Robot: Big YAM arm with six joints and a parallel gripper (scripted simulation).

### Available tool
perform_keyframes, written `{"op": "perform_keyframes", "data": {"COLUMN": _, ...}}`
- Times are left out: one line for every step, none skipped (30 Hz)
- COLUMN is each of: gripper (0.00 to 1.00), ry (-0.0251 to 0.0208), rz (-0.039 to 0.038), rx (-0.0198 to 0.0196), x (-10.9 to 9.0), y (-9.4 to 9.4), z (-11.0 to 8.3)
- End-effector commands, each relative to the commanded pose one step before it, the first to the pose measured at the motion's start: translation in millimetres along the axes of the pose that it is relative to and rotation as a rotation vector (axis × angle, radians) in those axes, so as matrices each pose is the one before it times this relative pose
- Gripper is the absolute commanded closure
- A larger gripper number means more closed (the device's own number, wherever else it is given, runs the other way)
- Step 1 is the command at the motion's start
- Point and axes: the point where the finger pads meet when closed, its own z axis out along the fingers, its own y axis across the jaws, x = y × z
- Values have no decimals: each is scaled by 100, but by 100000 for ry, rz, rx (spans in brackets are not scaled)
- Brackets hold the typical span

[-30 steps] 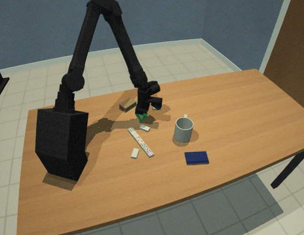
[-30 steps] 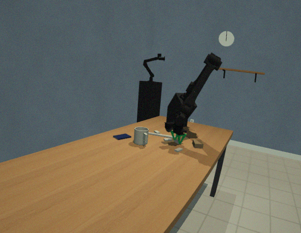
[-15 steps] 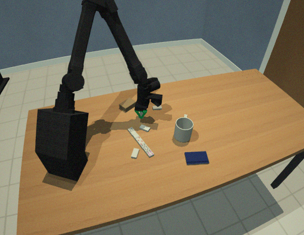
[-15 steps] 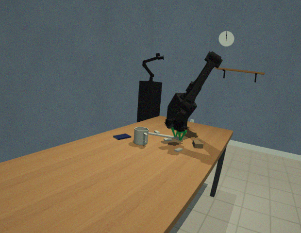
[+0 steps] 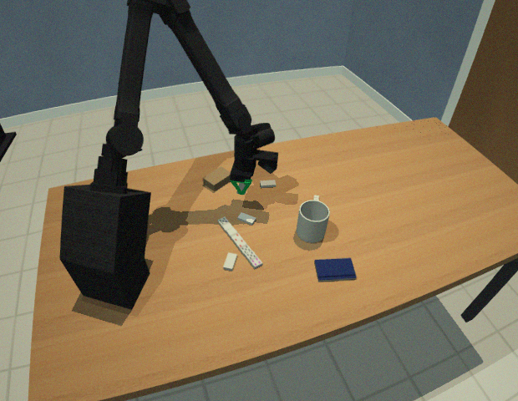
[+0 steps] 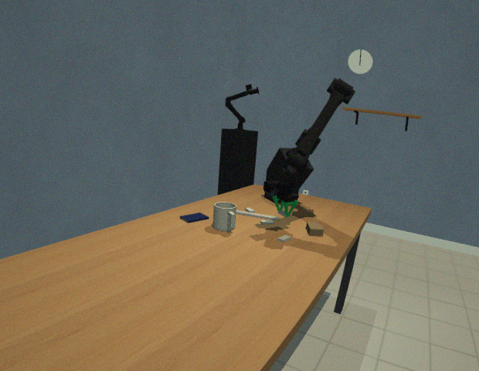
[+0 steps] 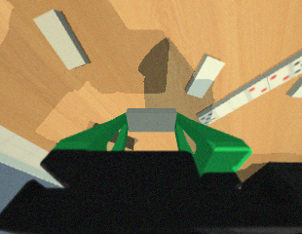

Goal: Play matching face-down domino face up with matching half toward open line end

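Hand (image 7: 152,128) half open, green fingers clamped on a grey domino (image 7: 151,120), held off the worktop (image 5: 402,181) above its own shadow. Just ahead of the hand, a face-down domino (image 7: 205,75) lies close to the near end of the face-up line (image 7: 258,93). Another domino (image 7: 60,39) lies off to the other side, well apart. Farther out: block (image 5: 215,178), mug (image 5: 312,221), blue book (image 5: 334,269).

My matte black, boxy-jointed arm (image 5: 215,82) rises from a tapered black pedestal (image 5: 101,241). My fingers are bright green wedges.
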Motion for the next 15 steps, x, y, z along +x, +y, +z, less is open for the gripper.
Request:
{"op": "perform_keyframes", "data": {"gripper": 47, "ry": -2739, "rz": -1242, "rx": -1636, "x": -922, "y": 617, "z": -2472}}
{"op": "perform_keyframes", "data": {"gripper": 47, "ry": -135, "rz": -168, "rx": -89, "x": -87, "y": 49, "z": -472}}
{"op": "perform_keyframes", "data": {"gripper": 47, "ry": -135, "rz": -168, "rx": -89, "x": -88, "y": 49, "z": -471}}
{"op": "perform_keyframes", "data": {"gripper": 47, "ry": -135, "rz": -168, "rx": -89, "x": -89, "y": 50, "z": -471}}
{"op": "perform_keyframes", "data": {"gripper": 47, "ry": -135, "rz": -168, "rx": -89, "x": -89, "y": 50, "z": -471}}
{"op": "perform_keyframes", "data": {"gripper": 47, "ry": -135, "rz": -168, "rx": -89, "x": -90, "y": 50, "z": -471}}
{"op": "perform_keyframes", "data": {"gripper": 47, "ry": 0, "rz": 0, "rx": 0, "x": 0, "y": 0, "z": 0}}
{"op": "perform_keyframes", "data": {"gripper": 47, "ry": 0, "rz": 0, "rx": 0, "x": 0, "y": 0, "z": 0}}
{"op": "perform_keyframes", "data": {"gripper": 47, "ry": 0, "rz": 0, "rx": 0, "x": 0, "y": 0, "z": 0}}
{"op": "perform_keyframes", "data": {"gripper": 47, "ry": 0, "rz": 0, "rx": 0, "x": 0, "y": 0, "z": 0}}
{"op": "perform_keyframes", "data": {"gripper": 47, "ry": 0, "rz": 0, "rx": 0, "x": 0, "y": 0, "z": 0}}
{"op": "perform_keyframes", "data": {"gripper": 47, "ry": 0, "rz": 0, "rx": 0, "x": 0, "y": 0, "z": 0}}
{"op": "perform_keyframes", "data": {"gripper": 47, "ry": 0, "rz": 0, "rx": 0, "x": 0, "y": 0, "z": 0}}
{"op": "perform_keyframes", "data": {"gripper": 47, "ry": 1336, "rz": 1575, "rx": 976, "x": 600, "y": -507, "z": 640}}
{"op": "perform_keyframes", "data": {"gripper": 47, "ry": -172, "rz": -238, "rx": -128, "x": -92, "y": 82, "z": -278}}
